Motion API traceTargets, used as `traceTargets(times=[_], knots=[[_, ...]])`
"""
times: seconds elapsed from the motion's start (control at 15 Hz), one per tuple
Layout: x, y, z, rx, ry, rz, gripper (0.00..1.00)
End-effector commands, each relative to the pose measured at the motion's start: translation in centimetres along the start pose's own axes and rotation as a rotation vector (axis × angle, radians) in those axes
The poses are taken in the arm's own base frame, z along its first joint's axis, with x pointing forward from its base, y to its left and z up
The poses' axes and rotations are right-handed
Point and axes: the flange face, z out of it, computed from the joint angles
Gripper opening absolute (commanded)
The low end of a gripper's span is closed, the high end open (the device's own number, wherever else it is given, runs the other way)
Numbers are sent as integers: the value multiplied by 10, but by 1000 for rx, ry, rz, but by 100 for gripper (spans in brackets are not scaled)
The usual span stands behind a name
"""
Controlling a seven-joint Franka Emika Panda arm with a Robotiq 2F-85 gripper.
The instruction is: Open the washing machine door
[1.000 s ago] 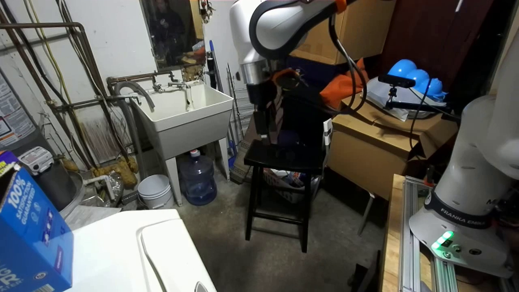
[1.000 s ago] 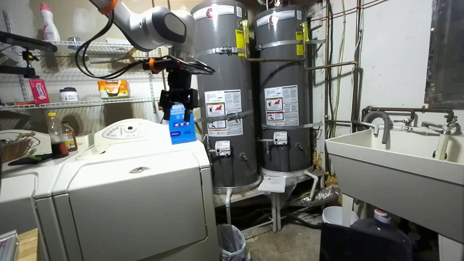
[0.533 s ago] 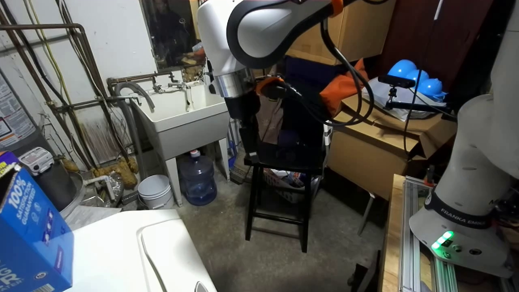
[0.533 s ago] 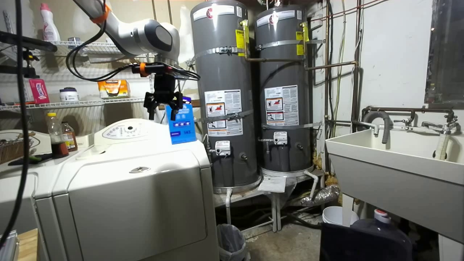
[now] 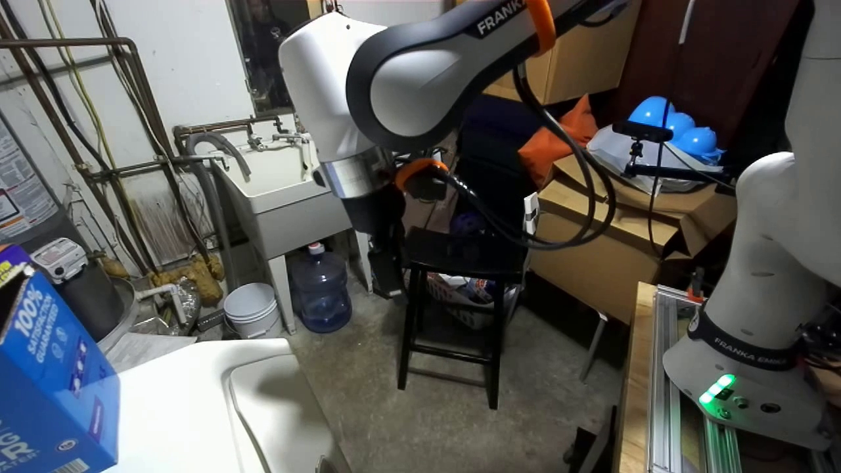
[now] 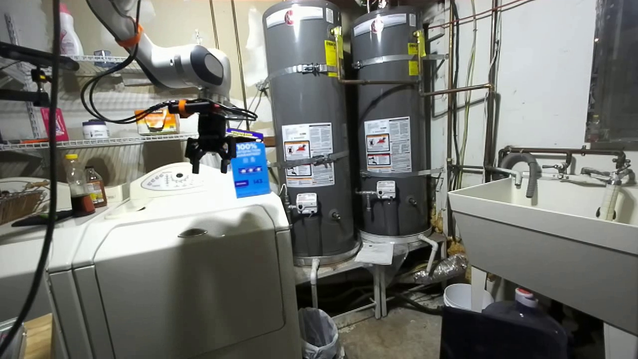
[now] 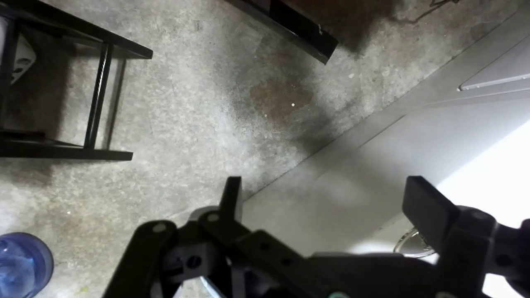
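The white washing machine (image 6: 290, 279) stands at the left in an exterior view, and its corner shows at the bottom left in an exterior view (image 5: 174, 401). Its door (image 6: 194, 284) is a shut white panel with rounded corners that curves from the top down the front, with an oval emblem near the bend. The door also shows in an exterior view (image 5: 279, 394) and in the wrist view (image 7: 331, 223). My gripper (image 6: 210, 168) is open and empty, pointing down above and in front of the door, apart from it. In the wrist view my gripper's fingers (image 7: 323, 182) are spread wide.
A blue box (image 6: 250, 172) stands on the machine's top corner. Two grey water heaters (image 6: 309, 239), a utility sink (image 6: 543, 224) and a bin (image 6: 318, 331) are beside it. A black stool (image 5: 466, 256) and a blue water jug (image 5: 320, 289) stand on the floor.
My gripper has moved toward the machine, going left and down in both exterior views. The arm's shadow now falls on the door. The fingers stay open and the door has not moved.
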Motion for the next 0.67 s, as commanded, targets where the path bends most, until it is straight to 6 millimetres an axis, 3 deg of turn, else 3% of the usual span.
traceTargets(times=[0.0, 0.13, 0.4, 0.6], knots=[[5, -16, 3, -10, -5, -10, 100], [11, -25, 7, -16, -8, -17, 100], [12, -18, 4, -5, -2, 39, 100], [7, -50, 15, -2, 9, 205, 100]])
